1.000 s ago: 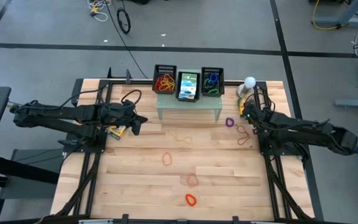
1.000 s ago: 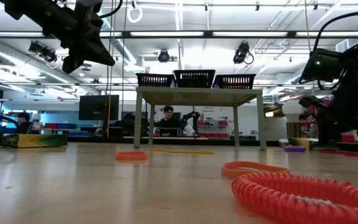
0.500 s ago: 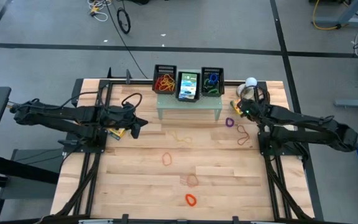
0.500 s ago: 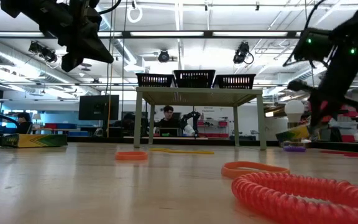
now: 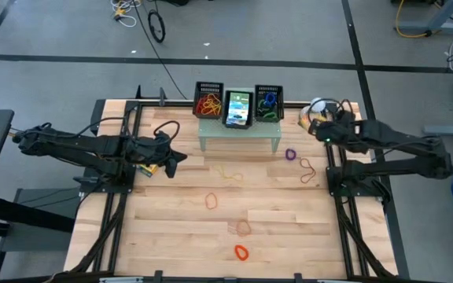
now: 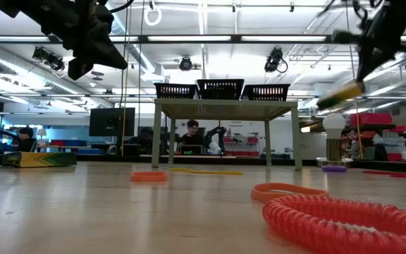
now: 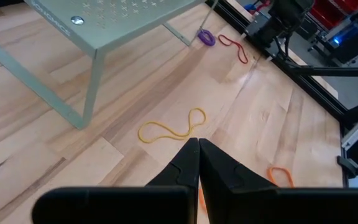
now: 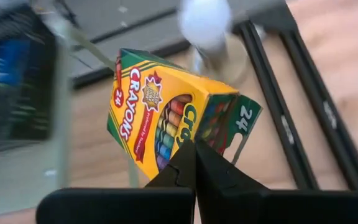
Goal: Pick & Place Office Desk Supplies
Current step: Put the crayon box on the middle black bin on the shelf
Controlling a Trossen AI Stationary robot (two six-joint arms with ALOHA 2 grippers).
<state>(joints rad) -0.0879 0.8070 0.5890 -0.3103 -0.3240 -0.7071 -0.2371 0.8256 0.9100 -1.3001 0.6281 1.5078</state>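
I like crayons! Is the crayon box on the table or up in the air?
Up in the air. The right tool pinches the crayon box by its edge, tilted; the low view shows it high above the table.

Right claw (image 8: pixel 194 163): we see it raised off the bench (image 5: pixel 289 236), a crayon box (image 8: pixel 166 109) in its tips.
Beyond it: ball-topped object (image 8: pixel 205 22).
Stand (image 5: pixel 239 134): toward the left claw (image 5: pixel 181 158), three baskets (image 5: pixel 237 104) on top.
Between claws: rubber bands (image 5: pixel 226 172) on the bench.
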